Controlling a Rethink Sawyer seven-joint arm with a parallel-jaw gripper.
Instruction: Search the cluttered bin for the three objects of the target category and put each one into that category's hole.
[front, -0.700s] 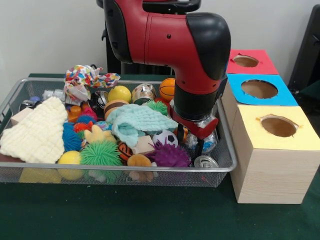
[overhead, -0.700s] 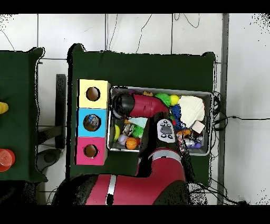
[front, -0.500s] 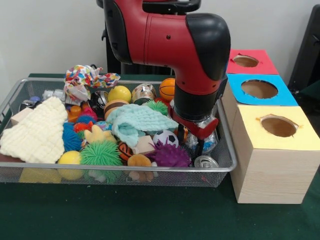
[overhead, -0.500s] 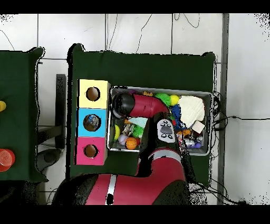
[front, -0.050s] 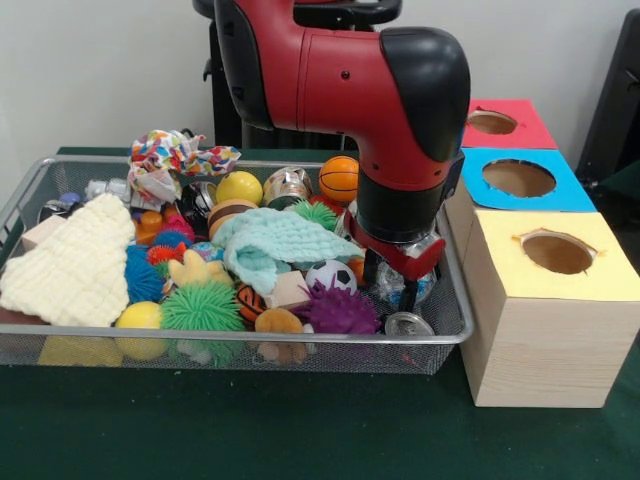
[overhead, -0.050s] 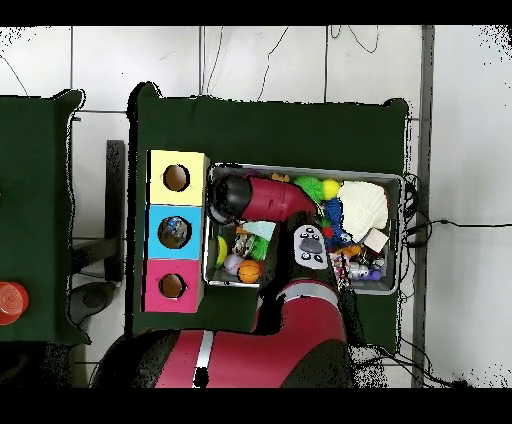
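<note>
Wire bin (front, -0.050s: 452, 335) full of toys, gripper (front, -0.050s: 392, 280) among them

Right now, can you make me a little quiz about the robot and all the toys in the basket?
1. True or false: the gripper is over the yellow box.
2. Which ball lies just left of the gripper in the front view: A soccer ball, B tennis ball, C golf ball?
3. Fill in: the box between the red box and the yellow one is ____.

Key: 1 false, it is inside the wire basket. 2 A. 3 blue.
</note>
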